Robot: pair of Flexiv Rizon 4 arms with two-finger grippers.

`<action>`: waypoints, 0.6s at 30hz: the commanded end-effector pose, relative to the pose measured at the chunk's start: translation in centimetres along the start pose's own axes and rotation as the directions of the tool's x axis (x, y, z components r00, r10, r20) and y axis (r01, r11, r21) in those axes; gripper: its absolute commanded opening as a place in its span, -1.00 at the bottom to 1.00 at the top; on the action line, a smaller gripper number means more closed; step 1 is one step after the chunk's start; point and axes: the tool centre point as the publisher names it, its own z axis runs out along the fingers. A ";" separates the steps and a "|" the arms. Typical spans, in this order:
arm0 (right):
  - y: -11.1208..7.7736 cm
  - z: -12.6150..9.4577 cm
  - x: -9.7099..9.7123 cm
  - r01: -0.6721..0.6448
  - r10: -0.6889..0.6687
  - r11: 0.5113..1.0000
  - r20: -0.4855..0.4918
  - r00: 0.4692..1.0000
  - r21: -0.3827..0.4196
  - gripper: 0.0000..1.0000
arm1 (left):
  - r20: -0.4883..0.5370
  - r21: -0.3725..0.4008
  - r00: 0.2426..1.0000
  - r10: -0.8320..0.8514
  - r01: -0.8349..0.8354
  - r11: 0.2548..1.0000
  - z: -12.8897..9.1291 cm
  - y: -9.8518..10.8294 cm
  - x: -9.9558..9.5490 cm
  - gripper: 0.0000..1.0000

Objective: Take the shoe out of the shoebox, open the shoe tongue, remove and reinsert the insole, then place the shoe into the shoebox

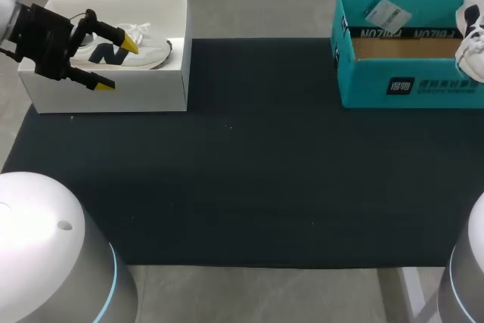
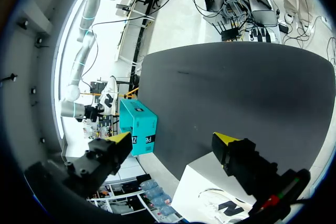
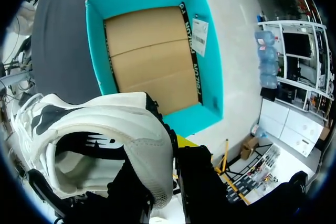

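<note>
Two shoes are on show, only one of them out of its box: the white shoe [image 3: 105, 135] hangs in the air over the teal shoebox [image 3: 210, 82], gripped at the heel collar by the right gripper [image 3: 170, 182], whose fingers press it from both sides. By that evidence the first step looks complete. Opening the tongue, pulling and refitting the insole, and returning the shoe to the box all appear to lie ahead. Across the dark mat [image 1: 242, 172], well apart, the left gripper [image 1: 117, 64] hovers with its fingers spread wide and nothing between them, above a white shoebox [image 1: 113, 96] in which a second shoe [image 1: 155, 51] lies. The right wrist view shows the teal box's bare cardboard floor and the hold on the heel. The head view catches only a sliver of the held shoe at the table's right edge, but it is the one clear look at the second shoe in its box. The left wrist view shows just a corner of that box beneath its own open fingers, with the teal box far ahead.
</note>
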 end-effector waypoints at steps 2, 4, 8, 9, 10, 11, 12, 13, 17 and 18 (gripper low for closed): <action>-0.6 0.9 -0.3 -0.023 0.023 0.999 -0.012 1.000 0.029 -1.00 | -0.003 -0.001 1.000 0.000 0.000 1.000 0.0 0.0 0.0 1.00; -0.4 1.5 -0.2 -0.039 0.040 0.998 -0.015 0.999 0.046 -1.00 | -0.003 -0.001 1.000 0.000 0.000 1.000 0.0 0.0 0.0 1.00; -0.7 2.3 -0.5 -0.145 0.147 0.988 -0.043 0.988 0.050 -1.00 | -0.003 -0.001 1.000 0.000 0.000 1.000 0.0 0.0 0.0 1.00; -0.8 2.3 -0.6 -0.174 0.177 0.983 -0.040 0.983 0.065 -1.00 | -0.003 -0.001 1.000 0.000 0.000 1.000 0.0 0.0 0.0 1.00; -0.9 2.5 -0.9 -0.235 0.241 0.969 -0.068 0.968 0.080 -1.00 | -0.003 -0.001 1.000 0.000 0.000 1.000 0.0 0.0 0.0 1.00; -1.1 2.6 -1.1 -0.277 0.284 0.957 -0.084 0.955 0.085 -1.00 | -0.003 -0.001 1.000 0.000 0.000 1.000 0.0 0.0 0.0 1.00; -1.3 2.8 -1.4 -0.331 0.343 0.937 -0.110 0.933 0.113 -1.00 | -0.003 -0.001 1.000 0.000 0.000 1.000 0.0 0.0 0.0 1.00; -1.4 2.8 -1.5 -0.343 0.354 0.934 -0.121 0.927 0.102 -1.00 | -0.003 -0.001 1.000 0.000 0.000 1.000 0.0 0.0 0.0 1.00; -2.0 2.6 -1.5 -0.445 0.459 0.887 -0.142 0.877 0.124 -1.00 | -0.003 -0.001 1.000 0.000 0.000 1.000 0.0 0.0 0.0 1.00; -2.1 2.7 -1.7 -0.474 0.491 0.871 -0.171 0.854 0.132 -1.00 | -0.003 -0.001 1.000 0.000 0.000 1.000 0.0 0.0 0.0 1.00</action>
